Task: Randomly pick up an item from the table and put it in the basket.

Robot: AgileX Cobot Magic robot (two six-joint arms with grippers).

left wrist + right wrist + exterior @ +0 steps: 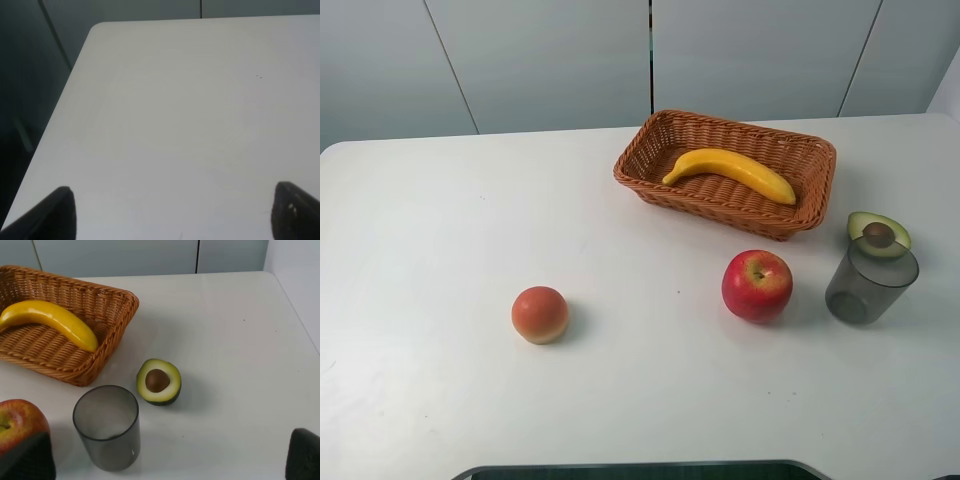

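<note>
The yellow banana (730,172) lies inside the orange-brown wicker basket (725,122) at the back right of the white table (440,230). The right wrist view also shows the banana (50,322) in the basket (107,347). My left gripper (172,202) is open and empty over bare table near the table's left corner. My right gripper (170,452) is open and empty, pulled back from the basket. Neither gripper shows in the exterior high view.
A red apple (757,285) sits in front of the basket. A translucent grey cup (870,280) stands right of it, with a halved avocado (879,234) just behind. A round orange-pink fruit (540,314) sits left of centre.
</note>
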